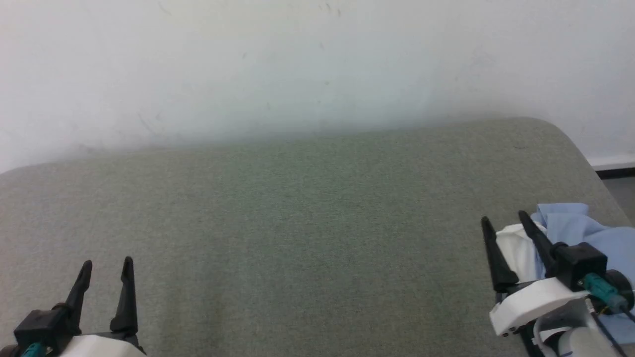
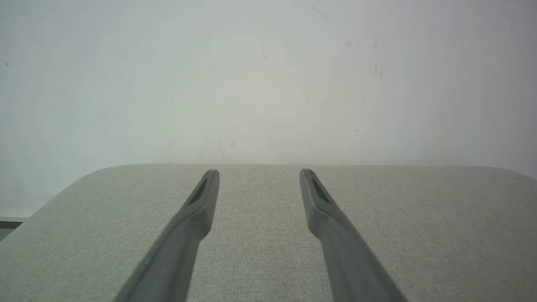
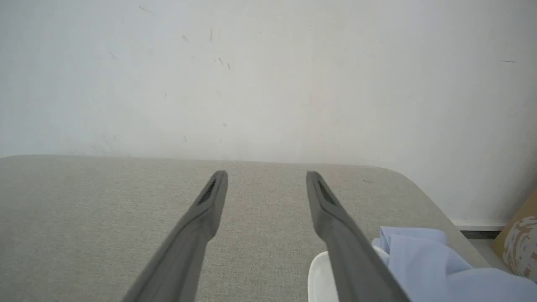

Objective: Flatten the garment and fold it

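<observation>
The garment (image 1: 590, 233), a light-blue shirt with a white panel, lies crumpled at the right edge of the grey-green table (image 1: 307, 223). My right gripper (image 1: 503, 220) hovers open just left of and over the heap, its right finger crossing the white cloth. Along that wrist's line of sight the garment (image 3: 423, 264) bunches at the lower right beside the right gripper (image 3: 266, 178), with nothing between the fingers. My left gripper (image 1: 108, 265) stands open at the lower left above bare tabletop, far from the shirt. The left wrist view shows the left gripper (image 2: 259, 175) with empty space between its fingers.
A white wall (image 1: 297, 64) rises right behind the table's far edge. The table has a rounded far-right corner (image 1: 555, 129), with floor and a dark baseboard (image 1: 615, 172) beyond. A brown cardboard box (image 3: 518, 239) stands on the floor past the right edge.
</observation>
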Robot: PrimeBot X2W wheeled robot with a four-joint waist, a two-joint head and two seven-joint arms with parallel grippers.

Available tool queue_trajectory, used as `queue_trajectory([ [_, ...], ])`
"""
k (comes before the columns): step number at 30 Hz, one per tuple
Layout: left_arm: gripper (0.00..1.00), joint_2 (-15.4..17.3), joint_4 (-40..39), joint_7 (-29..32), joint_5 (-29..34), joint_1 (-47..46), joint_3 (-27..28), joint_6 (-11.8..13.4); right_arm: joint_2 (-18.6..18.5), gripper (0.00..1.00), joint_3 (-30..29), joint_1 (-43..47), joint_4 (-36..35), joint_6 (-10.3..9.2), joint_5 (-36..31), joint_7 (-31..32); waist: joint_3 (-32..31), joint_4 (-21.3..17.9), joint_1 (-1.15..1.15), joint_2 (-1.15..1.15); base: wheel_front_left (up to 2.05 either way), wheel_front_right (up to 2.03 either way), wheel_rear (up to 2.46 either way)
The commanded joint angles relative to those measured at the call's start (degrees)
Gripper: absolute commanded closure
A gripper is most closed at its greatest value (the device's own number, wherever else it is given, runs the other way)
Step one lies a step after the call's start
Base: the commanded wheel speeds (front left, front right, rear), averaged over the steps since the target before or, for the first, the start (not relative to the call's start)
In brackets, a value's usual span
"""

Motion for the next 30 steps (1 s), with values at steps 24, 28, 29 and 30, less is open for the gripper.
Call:
queue_trajectory([
  [24, 1.00, -5.0, 3.8, 0.2, 5.0, 3.8, 4.6, -6.6, 3.3, 1.00, 2.3, 9.3, -7.9, -0.01, -1.3, 1.6, -1.6, 2.1, 0.01, 0.00, 0.00, 0.00, 0.00],
  [28, 1.00, -5.4, 3.5, 0.7, 5.6, 3.5, 4.4, -6.5, 3.3, 1.00, 2.2, 9.1, -8.0, -0.01, -1.5, 1.8, -1.5, 2.2, 0.01, 0.00, 0.00, 0.00, 0.00],
  [29, 1.00, -5.5, 3.5, 0.8, 5.7, 3.4, 4.4, -6.5, 3.3, 1.00, 2.2, 9.0, -8.0, -0.01, -1.5, 1.8, -1.4, 2.2, 0.01, 0.00, 0.00, 0.00, 0.00],
  [30, 1.00, -5.6, 3.4, 0.9, 5.9, 3.3, 4.4, -6.4, 3.3, 1.00, 2.2, 9.0, -8.0, -0.01, -1.6, 1.9, -1.4, 2.2, 0.01, 0.00, 0.00, 0.00, 0.00],
])
